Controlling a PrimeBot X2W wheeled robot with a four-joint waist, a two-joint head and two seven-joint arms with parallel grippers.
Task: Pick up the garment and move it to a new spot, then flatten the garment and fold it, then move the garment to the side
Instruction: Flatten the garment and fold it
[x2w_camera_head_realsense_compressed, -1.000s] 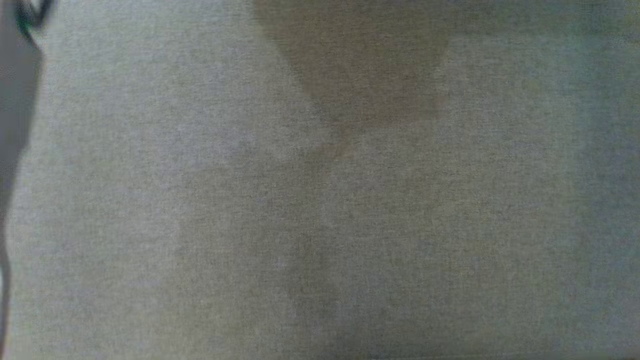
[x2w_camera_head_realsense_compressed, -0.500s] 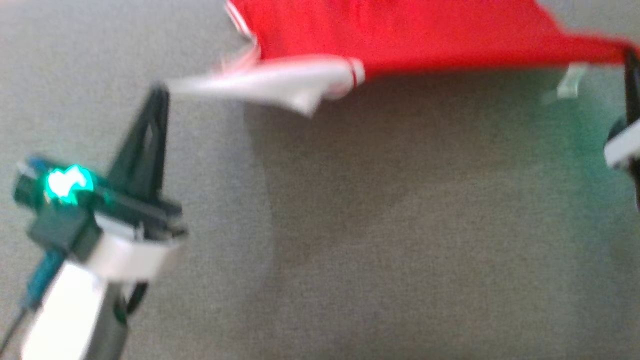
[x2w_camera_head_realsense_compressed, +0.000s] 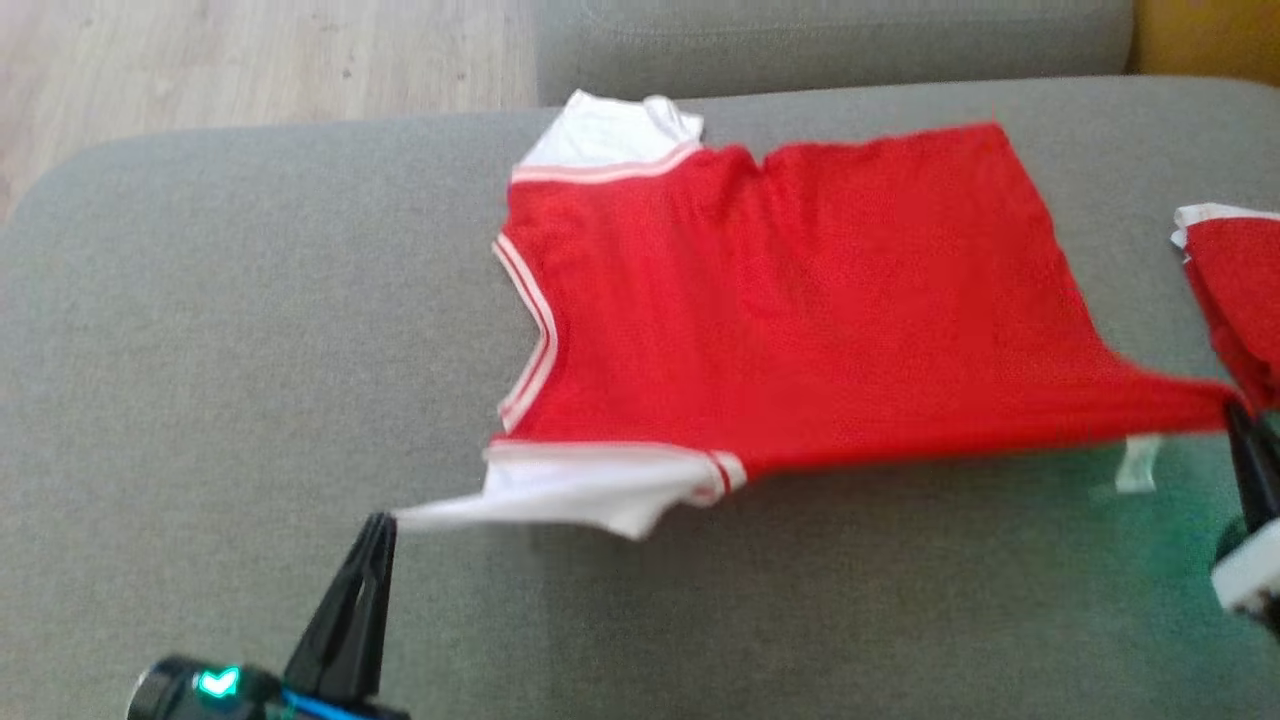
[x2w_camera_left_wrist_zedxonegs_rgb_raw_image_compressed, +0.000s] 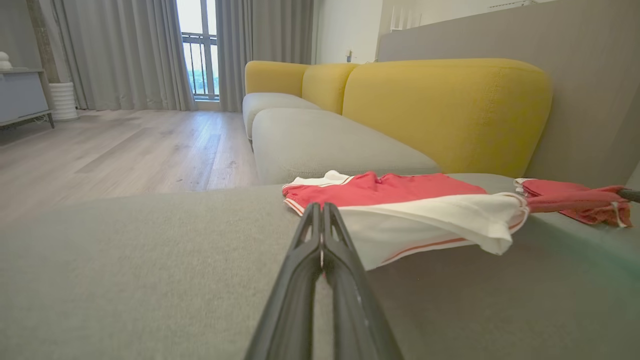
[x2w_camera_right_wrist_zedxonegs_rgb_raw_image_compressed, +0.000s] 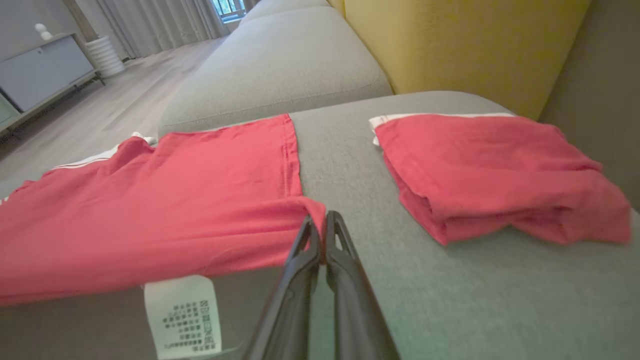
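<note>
Head view: garment (x2w_camera_head_realsense_compressed: 780, 300) spread on the cushion (x2w_camera_head_realsense_compressed: 200, 350), near edge lifted; left gripper (x2w_camera_head_realsense_compressed: 380, 522) clenched on the sleeve tip, right gripper (x2w_camera_head_realsense_compressed: 1237, 415) on a hem corner. Left wrist: skinny pinch, might slip. Right wrist: folded pile (x2w_camera_right_wrist_zedxonegs_rgb_raw_image_compressed: 490, 170) just beside, could get dragged.

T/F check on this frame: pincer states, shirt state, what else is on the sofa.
1. The left pincer is shut on the white sleeve of the red shirt. True.
2. The right pincer is open and clear of the shirt. False: it is shut on the red hem corner.
3. The shirt is already folded. False: it lies spread on the grey cushion, with its near edge lifted between the pincers.
4. A folded red garment lies beside the shirt, apart from it. True.
</note>
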